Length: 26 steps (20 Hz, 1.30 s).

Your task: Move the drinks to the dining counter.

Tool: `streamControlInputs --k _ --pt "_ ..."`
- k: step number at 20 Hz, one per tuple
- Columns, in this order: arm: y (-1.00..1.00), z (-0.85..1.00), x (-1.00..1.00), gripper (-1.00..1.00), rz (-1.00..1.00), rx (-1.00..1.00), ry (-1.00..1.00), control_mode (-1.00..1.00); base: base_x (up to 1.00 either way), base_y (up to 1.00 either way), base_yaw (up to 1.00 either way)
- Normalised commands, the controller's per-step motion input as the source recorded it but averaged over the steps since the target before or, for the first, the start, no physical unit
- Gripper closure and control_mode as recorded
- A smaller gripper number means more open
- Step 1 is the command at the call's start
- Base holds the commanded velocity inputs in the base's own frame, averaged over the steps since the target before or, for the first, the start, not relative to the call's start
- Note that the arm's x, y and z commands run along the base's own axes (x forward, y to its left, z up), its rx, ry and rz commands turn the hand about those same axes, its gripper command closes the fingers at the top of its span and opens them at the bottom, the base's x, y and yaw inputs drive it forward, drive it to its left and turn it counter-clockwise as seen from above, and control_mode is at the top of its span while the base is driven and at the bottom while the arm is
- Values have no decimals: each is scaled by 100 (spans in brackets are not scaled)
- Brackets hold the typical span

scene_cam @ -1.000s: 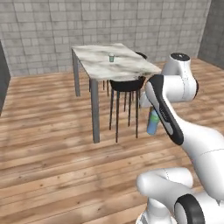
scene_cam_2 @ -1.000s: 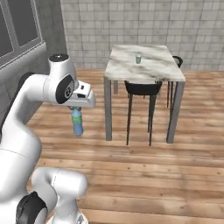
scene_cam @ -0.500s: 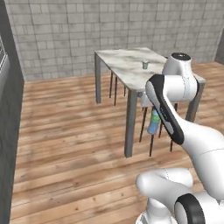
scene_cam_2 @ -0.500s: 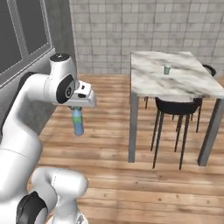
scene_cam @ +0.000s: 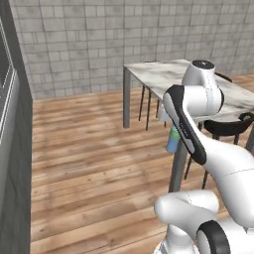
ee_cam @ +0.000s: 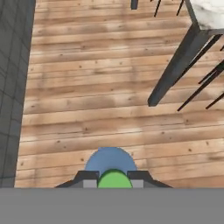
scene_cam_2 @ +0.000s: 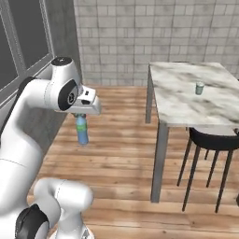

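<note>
My gripper (scene_cam_2: 80,115) is shut on the green cap of the slim blue bottle (scene_cam_2: 82,130), which hangs upright over the wooden floor. From the left base camera the blue bottle (scene_cam: 172,141) peeks out behind my white arm. Looking down from the hand, the bottle (ee_cam: 111,162) sits between my gripper (ee_cam: 113,176) tips, with floor far below. The teal cup (scene_cam_2: 200,88) stands on the dining counter (scene_cam_2: 186,100), to the right of the held bottle. The dining counter (scene_cam: 159,77) also shows behind my arm.
A dark round stool (scene_cam_2: 212,140) is tucked under the counter's near side, and another stool (scene_cam: 227,127) shows past my arm. A thin grey table leg (ee_cam: 176,67) crosses the hand view. A dark wall with a window (scene_cam_2: 28,42) runs along the left.
The whole scene has shifted as the base drove: the dining counter has slid to the right and grown larger. The bottle stays held in the same place under the hand.
</note>
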Motion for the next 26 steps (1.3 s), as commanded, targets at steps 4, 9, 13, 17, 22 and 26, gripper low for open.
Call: streamControlInputs --k 4,9,13,17,22,26 --pt "0 0 0 100 0 0 0 100 100 30 -14" --pt "0 0 0 100 0 0 0 100 100 33 -14" --pt "0 0 0 100 0 0 0 100 100 41 -12" --pt "0 0 0 100 0 0 0 100 100 49 -11" --pt "0 0 0 100 0 0 0 100 99 60 -17" --pt "0 0 0 100 0 0 0 100 71 47 -36"
